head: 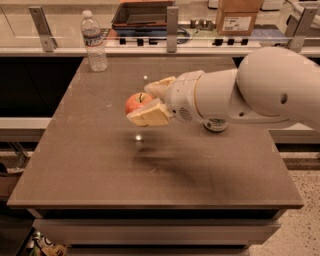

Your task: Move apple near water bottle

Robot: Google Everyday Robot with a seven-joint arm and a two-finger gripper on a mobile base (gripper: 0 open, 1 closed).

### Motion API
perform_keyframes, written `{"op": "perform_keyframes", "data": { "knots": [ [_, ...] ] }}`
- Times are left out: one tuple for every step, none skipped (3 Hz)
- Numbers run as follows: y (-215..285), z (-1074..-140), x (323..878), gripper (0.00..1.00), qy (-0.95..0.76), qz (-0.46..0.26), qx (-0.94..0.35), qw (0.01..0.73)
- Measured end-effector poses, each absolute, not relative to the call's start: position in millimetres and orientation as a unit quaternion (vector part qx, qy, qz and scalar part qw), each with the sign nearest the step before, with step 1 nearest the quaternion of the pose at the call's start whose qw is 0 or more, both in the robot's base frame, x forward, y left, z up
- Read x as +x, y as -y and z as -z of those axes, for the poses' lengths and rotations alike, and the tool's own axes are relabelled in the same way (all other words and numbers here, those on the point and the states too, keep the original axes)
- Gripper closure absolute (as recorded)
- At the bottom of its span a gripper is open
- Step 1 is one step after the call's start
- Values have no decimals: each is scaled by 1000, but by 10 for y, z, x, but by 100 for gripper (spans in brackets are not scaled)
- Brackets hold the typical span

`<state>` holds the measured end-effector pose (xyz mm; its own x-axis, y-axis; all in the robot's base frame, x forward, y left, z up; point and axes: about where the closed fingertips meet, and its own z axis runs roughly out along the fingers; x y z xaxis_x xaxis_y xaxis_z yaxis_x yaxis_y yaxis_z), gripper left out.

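Note:
The red-orange apple (136, 102) is held between the two cream fingers of my gripper (148, 101), lifted above the middle of the brown table (100, 165). The gripper is shut on the apple and reaches in from the right on a large white arm (250, 90). The clear water bottle (93, 42) with a white cap stands upright at the table's far left corner, well away from the apple, up and to the left of it.
The base of a soda can (216, 125) shows under the arm, mostly hidden. Behind the table runs a counter with metal rail posts (171, 27), a dark tray (142, 15) and a cardboard box (237, 17). The floor shows at the lower right.

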<state>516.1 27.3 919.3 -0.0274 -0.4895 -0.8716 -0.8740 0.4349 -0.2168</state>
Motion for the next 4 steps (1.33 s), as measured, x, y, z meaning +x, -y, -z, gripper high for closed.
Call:
{"op": "perform_keyframes", "data": {
  "knots": [
    [-311,-9401,5449,100,-679,-188,-505,498],
    [-457,-9630,5772,100,-666,-184,-524,498],
    [-798,-9869,6213,100,-647,-156,-553,501],
    [-798,-9869,6213,100,-647,-156,-553,501]
  ]
}}
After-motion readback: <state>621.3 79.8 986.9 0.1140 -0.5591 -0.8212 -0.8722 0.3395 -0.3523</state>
